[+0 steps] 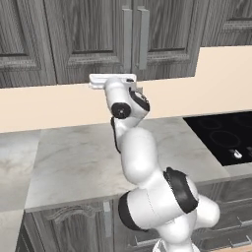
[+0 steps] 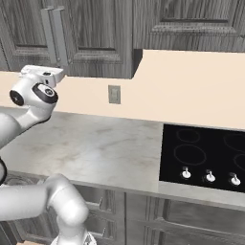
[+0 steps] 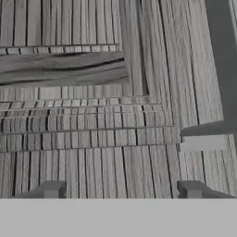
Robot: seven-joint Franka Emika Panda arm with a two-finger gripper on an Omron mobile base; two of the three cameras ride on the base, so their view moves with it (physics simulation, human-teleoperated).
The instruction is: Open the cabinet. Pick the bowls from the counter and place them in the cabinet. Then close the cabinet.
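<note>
The gripper (image 3: pixel 121 187) stands wide with nothing between its fingertips (image 3: pixel 52 189), facing the cabinet (image 3: pixel 92 139) door close ahead; a bar handle (image 3: pixel 222 65) runs just off to one side of it; the counter (image 1: pixel 74 157) lies well below, the cooktop (image 2: pixel 201 153) further along.

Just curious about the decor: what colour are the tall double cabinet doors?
Dark grey wood-grain cabinet doors, seen best in the left base view.

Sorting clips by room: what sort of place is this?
A kitchen, rendered: grey wood-grain cabinet on the wall, a marble-look counter, and a black cooktop with knobs.
</note>
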